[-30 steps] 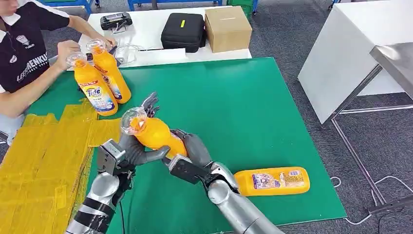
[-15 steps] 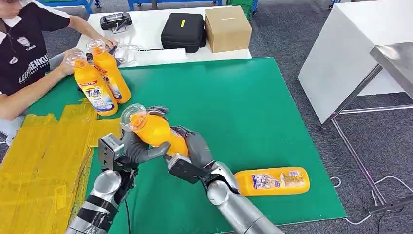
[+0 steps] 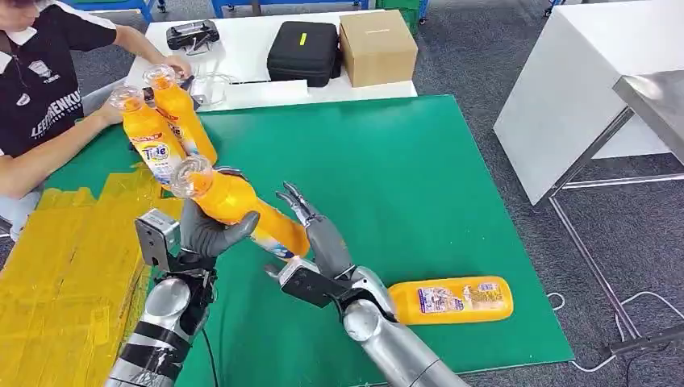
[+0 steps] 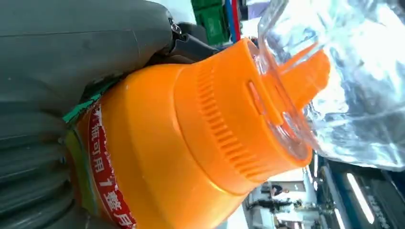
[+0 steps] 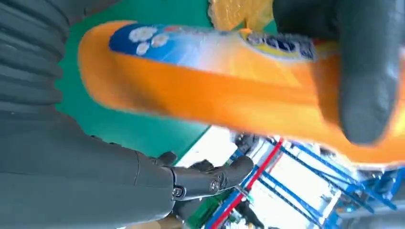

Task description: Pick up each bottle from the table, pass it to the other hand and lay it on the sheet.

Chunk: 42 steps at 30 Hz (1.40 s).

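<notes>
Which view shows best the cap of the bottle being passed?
The left wrist view: the cap is close and sharp under its clear cover. The head view shows it small; the right wrist view shows the bottle's body.

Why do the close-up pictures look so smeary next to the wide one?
Head view: sharp and evenly lit. Right wrist view: the bottle is motion-blurred, its label smeared. Left wrist view: the orange cap is fairly crisp, while glare whitens its clear cover.
</notes>
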Available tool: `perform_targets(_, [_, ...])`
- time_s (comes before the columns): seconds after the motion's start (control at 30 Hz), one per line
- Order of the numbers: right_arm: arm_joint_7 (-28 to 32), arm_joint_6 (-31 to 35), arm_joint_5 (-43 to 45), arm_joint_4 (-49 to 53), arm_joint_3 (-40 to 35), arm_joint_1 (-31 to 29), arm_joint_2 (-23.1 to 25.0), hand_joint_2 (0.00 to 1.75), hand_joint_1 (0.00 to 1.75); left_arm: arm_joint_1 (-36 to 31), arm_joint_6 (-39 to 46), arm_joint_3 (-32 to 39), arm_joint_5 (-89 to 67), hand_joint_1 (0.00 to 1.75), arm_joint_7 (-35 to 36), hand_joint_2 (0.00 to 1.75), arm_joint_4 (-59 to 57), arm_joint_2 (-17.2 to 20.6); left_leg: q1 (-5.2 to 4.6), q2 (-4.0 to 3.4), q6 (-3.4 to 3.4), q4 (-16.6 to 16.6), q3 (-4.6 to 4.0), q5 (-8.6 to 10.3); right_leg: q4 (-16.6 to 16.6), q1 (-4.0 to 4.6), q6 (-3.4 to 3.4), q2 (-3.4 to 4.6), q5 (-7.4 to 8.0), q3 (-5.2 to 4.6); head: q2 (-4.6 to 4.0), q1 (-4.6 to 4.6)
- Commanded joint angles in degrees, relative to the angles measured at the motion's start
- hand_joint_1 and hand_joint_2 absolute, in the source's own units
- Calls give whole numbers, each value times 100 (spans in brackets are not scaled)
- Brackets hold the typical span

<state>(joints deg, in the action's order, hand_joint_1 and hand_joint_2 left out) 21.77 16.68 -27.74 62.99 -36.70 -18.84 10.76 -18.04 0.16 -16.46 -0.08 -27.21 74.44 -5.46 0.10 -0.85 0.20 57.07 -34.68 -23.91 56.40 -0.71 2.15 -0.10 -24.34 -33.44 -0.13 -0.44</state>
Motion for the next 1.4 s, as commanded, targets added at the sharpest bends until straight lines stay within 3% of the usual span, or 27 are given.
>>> perform_targets(0.03, [-85,-91,205,1165,210,159,-637,175,0,-76,873,360,-666,175,-68,175,449,308,4,9,-1,6,7,-7,1,4,-5,-4,-6,11,0,0])
perform_targets(0.23, [-80,-80,200,1124,212,176,-592,175,0,-74,988,332,-787,175,-88,175,406,289,6,12,-3,3,15,-7,-4,5,-8,-6,-5,20,0,0])
perform_targets(0.3, [-3,134,273,1569,493,368,-708,175,0,-102,1955,460,-1630,175,-87,175,491,423,3,9,-2,1,12,-5,-4,3,-6,-3,-4,15,0,0])
perform_targets(0.33, [24,164,338,1805,620,457,-780,0,0,-109,2146,510,-1852,175,-65,175,563,500,7,11,-3,4,17,-9,-4,7,-9,-3,-6,21,0,0])
perform_targets(0.4, [19,210,317,2285,924,653,-891,0,0,-190,3353,649,-3899,175,533,175,444,759,8,17,-4,7,13,-9,-1,8,-9,-9,-9,19,0,0])
perform_targets(0.47, [11,244,289,2527,1114,778,-918,0,0,-240,3847,780,-5846,175,1248,175,209,950,7,17,-4,7,13,-10,2,6,-10,-9,-10,18,0,0])
perform_targets(0.53, [61,233,340,2695,1272,867,-950,0,0,-322,3710,731,-7653,175,2022,175,-260,1208,7,14,-5,2,23,-10,-2,7,-11,-6,-10,26,0,0])
perform_targets(0.57, [81,229,354,2738,1326,888,-945,175,0,-415,3560,613,-8450,175,2374,175,-593,1362,3,12,-4,-3,21,-4,-4,3,-8,-6,-6,21,0,0])
perform_targets(0.77, [18,63,346,2773,1357,842,-879,175,0,-1171,2948,80,-8794,175,2939,175,-2859,1474,3,23,-3,-2,17,2,-3,2,-8,-17,-3,18,0,0])
perform_targets(0.9, [-11,46,351,2646,1252,739,-895,175,0,-1507,2887,307,-8442,175,2953,175,-4280,1579,-1,2,-3,-8,25,3,-5,-2,-8,-1,-1,20,0,0])
perform_targets(1.0, [-16,30,375,2595,1209,691,-908,175,0,-1624,2703,548,-8195,175,2854,175,-4986,1641,6,-15,-7,-6,40,-6,-6,5,-12,15,-3,33,0,0])
perform_targets(1.17, [-29,3,409,2477,1213,629,-908,175,0,-1595,2731,679,-8106,175,2905,175,-5224,1605,8,-13,-5,2,29,-7,-1,8,-10,8,-5,24,0,0])
perform_targets(1.2, [-30,1,410,2448,1207,622,-908,175,0,-1558,2779,765,-8018,155,2890,175,-5246,1572,11,-16,-6,5,30,-10,-1,11,-10,11,-6,26,0,0])
perform_targets(1.23, [-30,5,411,2426,1205,615,-906,175,0,-1555,2768,781,-8013,65,2927,175,-5279,1566,10,-16,-5,3,35,-10,-3,9,-9,11,-6,30,0,0])
perform_targets(1.27, [-31,5,411,2414,1204,609,-904,175,0,-1554,2759,785,-8029,47,2980,175,-5299,1563,19,-12,-7,10,51,-20,-4,18,-15,14,-12,49,0,0])
perform_targets(1.33, [-31,5,411,2414,1204,609,-904,175,0,-1554,2759,785,-8029,47,2980,175,-5299,1563,12,-16,-5,2,38,-10,-7,11,-10,15,-3,37,0,0])
perform_targets(1.37, [-35,-2,413,2407,1200,606,-902,175,0,-1554,2758,809,-8007,0,2993,175,-5301,1551,2,-17,-4,-6,22,0,-4,2,-6,16,3,18,0,0])
perform_targets(1.4, [-47,-10,413,2397,1198,606,-903,175,0,-1536,2775,903,-7909,0,2934,175,-5287,1524,4,-19,-5,-5,27,-2,-4,4,-7,18,3,23,0,0])
